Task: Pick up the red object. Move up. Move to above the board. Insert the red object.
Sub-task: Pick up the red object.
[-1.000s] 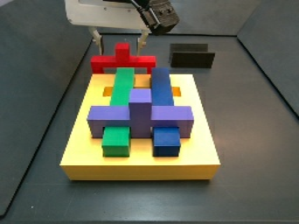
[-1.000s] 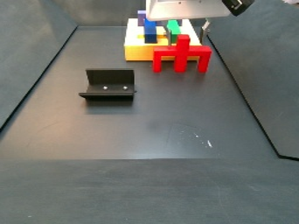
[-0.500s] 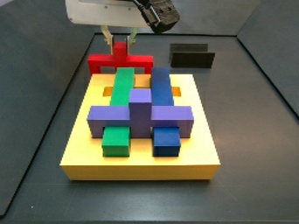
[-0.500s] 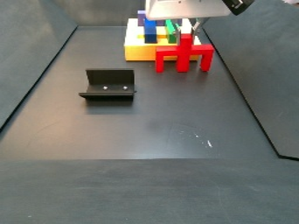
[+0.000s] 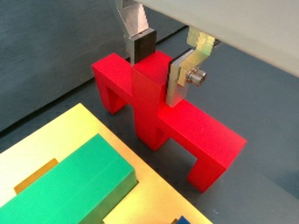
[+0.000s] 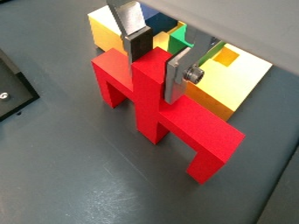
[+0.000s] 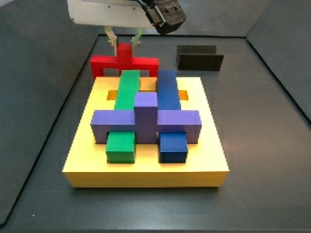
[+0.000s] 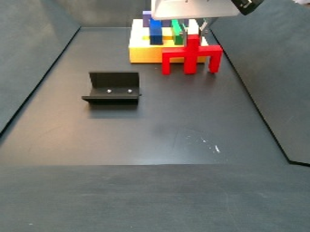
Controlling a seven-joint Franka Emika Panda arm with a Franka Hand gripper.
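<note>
The red object [image 7: 109, 65] is a bright red cross-shaped piece standing on its prongs on the dark floor, just past the far end of the yellow board [image 7: 145, 168]. My gripper [image 7: 125, 41] hangs right over it. In both wrist views the gripper [image 5: 162, 68] [image 6: 158, 63] has its two silver fingers pressed against either side of the red object's [image 5: 176, 131] [image 6: 152, 96] upright central bar. The board [image 6: 233, 83] lies close behind the piece. In a side view the red object [image 8: 191, 59] stands in front of the board [image 8: 143, 54].
The board carries a green block [image 7: 125, 91], a blue block [image 7: 170, 86] and a purple cross block [image 7: 145, 116]. The fixture [image 7: 199, 58] stands on the floor near the board's far corner; it also shows in a side view [image 8: 111, 88]. Dark walls ring the floor.
A second ago the fingers stood wide apart on either side of the red object. They have closed onto its central bar. Nothing has visibly moved in the last half second.
</note>
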